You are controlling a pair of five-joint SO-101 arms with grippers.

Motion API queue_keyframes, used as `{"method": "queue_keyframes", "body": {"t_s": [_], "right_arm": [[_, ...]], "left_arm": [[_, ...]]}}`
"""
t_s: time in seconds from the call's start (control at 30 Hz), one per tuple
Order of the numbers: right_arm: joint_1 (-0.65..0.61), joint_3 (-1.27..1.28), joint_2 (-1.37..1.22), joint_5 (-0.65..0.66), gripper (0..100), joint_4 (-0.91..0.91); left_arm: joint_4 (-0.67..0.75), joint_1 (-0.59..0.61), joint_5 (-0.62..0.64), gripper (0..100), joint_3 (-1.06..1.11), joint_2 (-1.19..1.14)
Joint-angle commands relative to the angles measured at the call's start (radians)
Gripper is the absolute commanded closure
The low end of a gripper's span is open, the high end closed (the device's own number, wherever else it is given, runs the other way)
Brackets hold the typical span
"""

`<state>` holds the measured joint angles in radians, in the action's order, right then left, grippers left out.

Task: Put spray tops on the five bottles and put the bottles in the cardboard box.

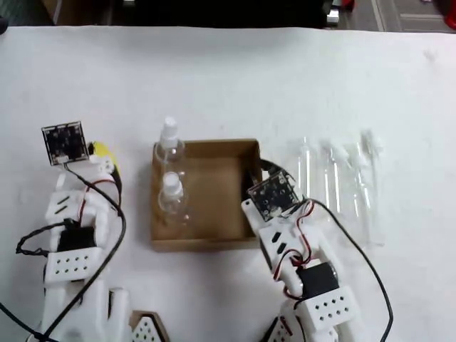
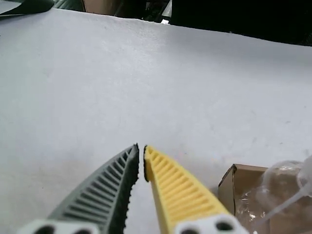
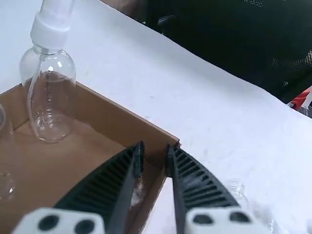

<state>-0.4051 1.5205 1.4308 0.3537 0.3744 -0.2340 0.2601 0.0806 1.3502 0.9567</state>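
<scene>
Two of the five bottles look finished, so by my judgement the job is on its third bottle, with nothing picked up yet.

Nearest, the left gripper (image 2: 141,157) rests over bare table (image 1: 228,78) to the left of the box (image 1: 205,244). Its jaws are clenched tip to tip on nothing. The right gripper (image 3: 153,158) sits at the box's right wall, near the far right corner. Its jaws are all but closed, with a slim gap and nothing visibly held.

The open cardboard box lies between the two arms. Inside, along its left wall, stand two clear bottles with white spray tops, the near bottle (image 1: 173,201) and the far bottle (image 1: 169,146) at the far left corner. The rest of the box floor is bare.

Right of the box, three clear loose bottles (image 1: 333,184) lie side by side on the table. Pale spray tops (image 1: 365,146) lie at their far ends; whether any is fitted is hard to tell.

The next move probably calls for the right gripper to open, swing right and take one loose bottle.
</scene>
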Motion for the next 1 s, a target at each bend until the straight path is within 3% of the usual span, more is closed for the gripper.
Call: {"method": "queue_keyframes", "body": {"t_s": [0.0, 0.13, 0.23, 0.47, 0.6, 0.8, 0.97], "right_arm": [[0.013, -0.008, 0.018, 0.015, 97.7, -0.005], [0.013, -0.008, 0.018, 0.014, 92.6, -0.005], [0.025, -0.008, 0.018, 0.02, 98.4, -0.005], [0.101, -0.008, 0.018, 0.003, 95.9, -0.028], [0.137, -0.021, 0.008, -0.147, 95.7, -0.03], [0.268, -0.173, 0.007, -0.193, 96.0, 0.082], [0.28, -0.285, -0.028, -0.184, 96.1, 0.151]], "left_arm": [[0.04, -0.012, -0.054, 98, -0.006, 0.005], [0.04, -0.012, -0.055, 98, -0.006, 0.005], [0.04, -0.016, -0.055, 98, -0.008, 0.007], [0.04, -0.062, -0.061, 98, -0.008, 0.007], [0.072, -0.053, -0.061, 98, -0.009, 0.007], [0.103, 0.012, -0.061, 98, -0.008, 0.007], [0.118, 0.036, -0.058, 98, -0.005, 0.004]]}}
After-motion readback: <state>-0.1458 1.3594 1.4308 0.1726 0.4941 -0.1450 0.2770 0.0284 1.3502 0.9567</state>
